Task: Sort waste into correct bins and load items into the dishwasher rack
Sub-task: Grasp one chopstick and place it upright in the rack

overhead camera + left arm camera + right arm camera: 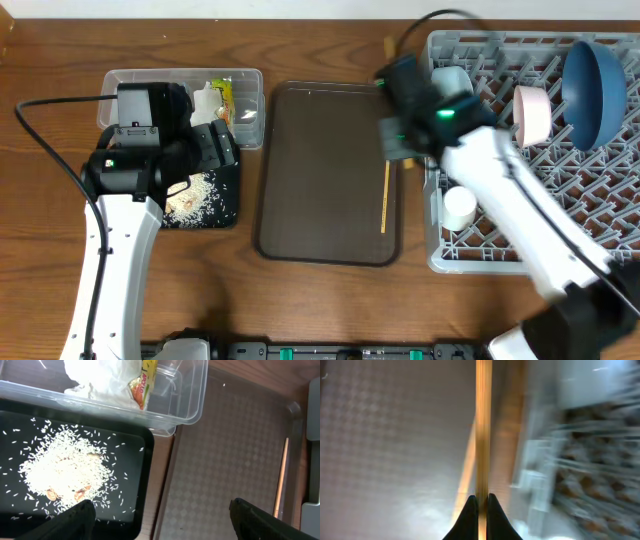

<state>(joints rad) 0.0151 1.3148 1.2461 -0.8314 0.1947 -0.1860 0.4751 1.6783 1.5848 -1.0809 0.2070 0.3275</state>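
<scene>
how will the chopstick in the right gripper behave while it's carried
Probably stiff and light: the chopstick is a thin, straight wooden stick. Pinched only by the narrow tips of the right gripper, it could pivot or slip.

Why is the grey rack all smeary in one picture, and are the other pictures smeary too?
Right wrist view: the dishwasher rack is streaked with blur, while the chopstick in the right gripper looks fairly sharp. Overhead view: only the right arm looks smeared. Left wrist view: crisp, each rice grain on the black tray shows.
</scene>
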